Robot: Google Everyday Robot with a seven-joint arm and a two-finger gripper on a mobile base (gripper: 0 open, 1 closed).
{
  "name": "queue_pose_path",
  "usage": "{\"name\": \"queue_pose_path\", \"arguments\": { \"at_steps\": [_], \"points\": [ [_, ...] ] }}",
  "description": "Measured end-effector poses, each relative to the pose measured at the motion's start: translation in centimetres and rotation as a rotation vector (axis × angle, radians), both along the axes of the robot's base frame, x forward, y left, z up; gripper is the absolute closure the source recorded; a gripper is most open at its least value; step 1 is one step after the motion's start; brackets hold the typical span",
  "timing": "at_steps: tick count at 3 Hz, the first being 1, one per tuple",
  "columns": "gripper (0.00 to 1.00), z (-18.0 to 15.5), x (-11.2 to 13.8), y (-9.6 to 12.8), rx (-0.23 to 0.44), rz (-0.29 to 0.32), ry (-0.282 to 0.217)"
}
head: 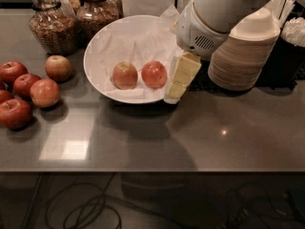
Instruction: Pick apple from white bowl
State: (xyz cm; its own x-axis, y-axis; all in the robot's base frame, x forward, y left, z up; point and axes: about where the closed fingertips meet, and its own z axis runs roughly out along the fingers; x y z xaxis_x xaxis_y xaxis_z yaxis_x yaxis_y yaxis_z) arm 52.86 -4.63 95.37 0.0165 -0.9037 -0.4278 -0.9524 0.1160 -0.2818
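The white bowl (102,46), wide and lined with crumpled white paper, sits at the back middle of the dark counter. Two apples lie in it side by side. The deep red apple (154,74) is on the right, and a paler yellow-orange apple (125,75) is on the left. My gripper (174,93), pale yellow below a bulky white wrist (205,27), hangs over the bowl's right rim. It is just right of the red apple and slightly apart from it. It holds nothing that I can see.
Several loose red apples (28,92) lie on the counter at the left. Glass jars (50,25) stand at the back left. Stacks of tan paper bowls (243,56) stand right of the gripper, with a dark bin (290,51) behind them. The counter's front edge runs across the lower frame.
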Motion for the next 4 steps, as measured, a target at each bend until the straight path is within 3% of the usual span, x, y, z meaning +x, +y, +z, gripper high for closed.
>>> {"name": "queue_pose_path", "arguments": {
  "at_steps": [1, 2, 3, 4],
  "points": [
    [0.0, -0.3, 2.9, 1.9, 0.11, 0.008, -0.024],
    [0.0, 0.3, 5.6, 3.8, 0.173, 0.035, -0.039],
    [0.0, 0.8, 8.0, 6.3, 0.224, 0.075, -0.038],
    [0.0, 0.1, 9.7, 8.3, 0.27, 0.089, 0.002]
  ]
}}
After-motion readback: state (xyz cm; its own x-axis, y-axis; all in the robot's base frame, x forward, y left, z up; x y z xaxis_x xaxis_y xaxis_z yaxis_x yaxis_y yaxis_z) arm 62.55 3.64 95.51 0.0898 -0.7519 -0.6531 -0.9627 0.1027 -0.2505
